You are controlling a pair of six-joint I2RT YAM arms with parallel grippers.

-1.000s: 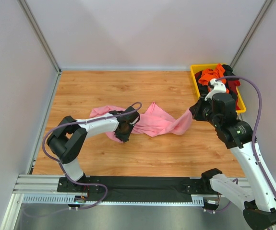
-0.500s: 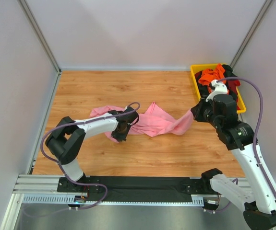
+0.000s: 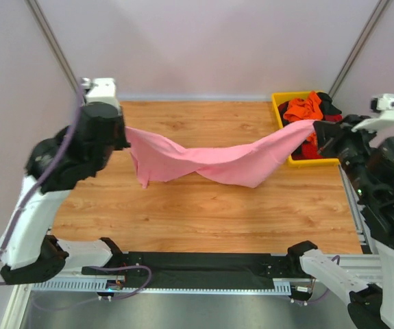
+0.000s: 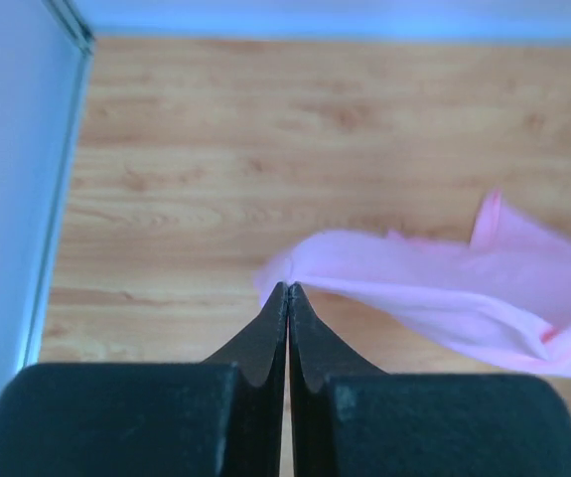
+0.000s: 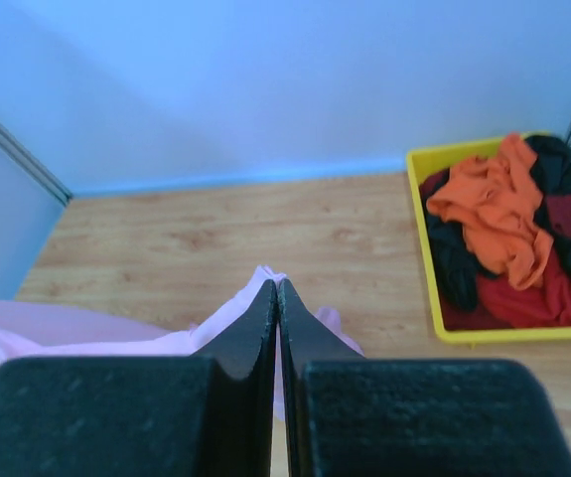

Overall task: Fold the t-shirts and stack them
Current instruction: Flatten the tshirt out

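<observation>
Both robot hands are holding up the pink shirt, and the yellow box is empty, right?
Not empty. The left gripper and right gripper do hold up the pink shirt, but the right wrist view shows orange, red and black shirts in the yellow box.

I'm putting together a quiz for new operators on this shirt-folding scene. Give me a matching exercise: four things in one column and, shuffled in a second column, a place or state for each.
Things
1. pink shirt
2. orange shirt
3. bin
4. left gripper

Place or state
a. yellow, at the far right of the table
b. shut on the pink shirt
c. stretched in the air, sagging in the middle
d. crumpled in the bin

Pairs: 1-c, 2-d, 3-a, 4-b
</observation>
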